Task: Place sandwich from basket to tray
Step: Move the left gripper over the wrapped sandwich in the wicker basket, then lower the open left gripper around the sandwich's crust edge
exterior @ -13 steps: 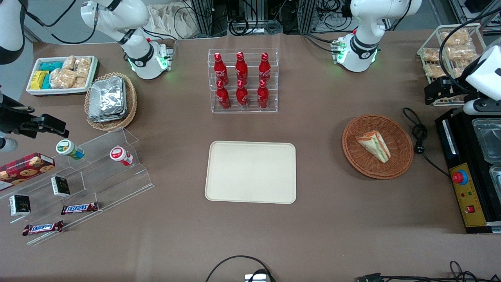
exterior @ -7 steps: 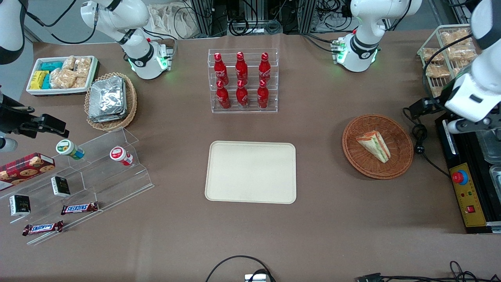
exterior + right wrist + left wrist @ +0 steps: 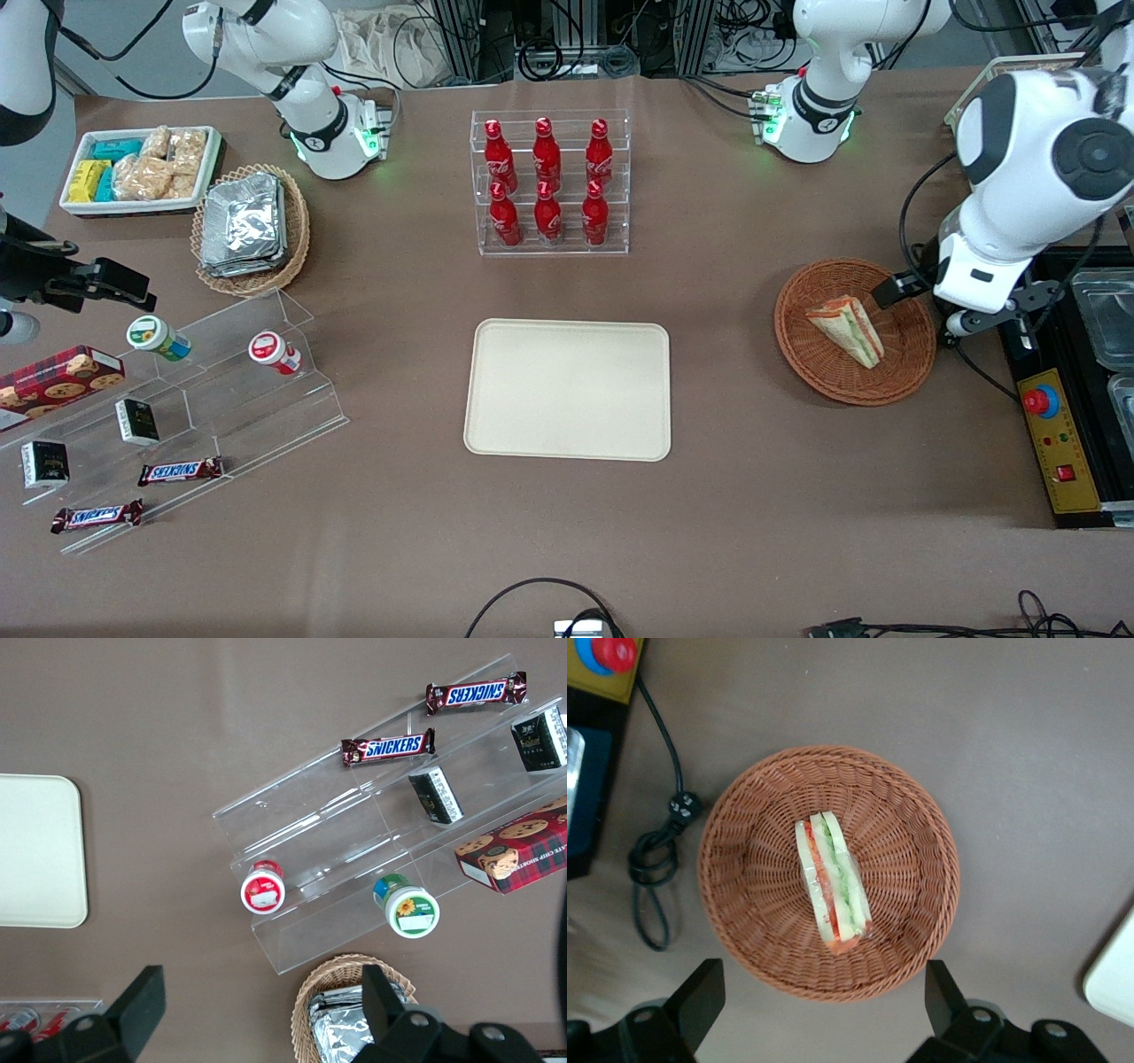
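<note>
The pincer (image 3: pixel 819 1014) is held wide and empty above the basket (image 3: pixel 757 930), whose near rim lies between the two fingers (image 3: pixel 700 997). The sandwich (image 3: pixel 831 881) is seen lying in the middle of the basket, just ahead of the pincer, cut edge up. For a sound grasp, the pincer should be brought forward over the sandwich's middle and lowered so that the bread faces, not the ends, are pressed. Lightly, it is judged, since the bread looks soft. The basket wall should be cleared on descent. The coiled cable (image 3: pixel 656 873) is kept apart beside the basket. Bare surface (image 3: pixel 726 354) lies open toward the tray (image 3: pixel 568 389).
</note>
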Tool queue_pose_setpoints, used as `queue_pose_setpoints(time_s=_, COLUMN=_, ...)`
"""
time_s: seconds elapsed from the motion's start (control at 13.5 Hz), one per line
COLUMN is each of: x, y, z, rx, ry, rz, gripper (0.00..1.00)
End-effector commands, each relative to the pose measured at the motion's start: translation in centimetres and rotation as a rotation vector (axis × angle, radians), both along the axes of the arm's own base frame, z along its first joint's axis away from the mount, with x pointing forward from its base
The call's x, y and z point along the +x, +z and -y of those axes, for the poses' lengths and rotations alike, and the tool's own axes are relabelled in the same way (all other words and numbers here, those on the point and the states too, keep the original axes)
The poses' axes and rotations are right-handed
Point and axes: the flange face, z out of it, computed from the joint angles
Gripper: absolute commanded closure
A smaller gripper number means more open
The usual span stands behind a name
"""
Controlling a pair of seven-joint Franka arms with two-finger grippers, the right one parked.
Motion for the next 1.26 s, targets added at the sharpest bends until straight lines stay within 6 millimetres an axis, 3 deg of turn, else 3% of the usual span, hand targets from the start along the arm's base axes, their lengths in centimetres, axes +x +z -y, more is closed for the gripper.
queue_pose_setpoints(time_s=0.0, x=-2.4, y=-2.5, z=0.1, rx=0.015, ry=0.094, rz=0.049, gripper=0.00)
queue_pose_setpoints(time_s=0.59, x=-5.1, y=-10.6, z=-0.4, rx=-0.010, ry=0.178, rz=0.105, gripper=0.00)
queue_pose_setpoints(time_s=1.19, x=-6.2, y=-15.4, z=-0.5, rx=-0.034, ry=0.214, rz=0.132, gripper=0.00)
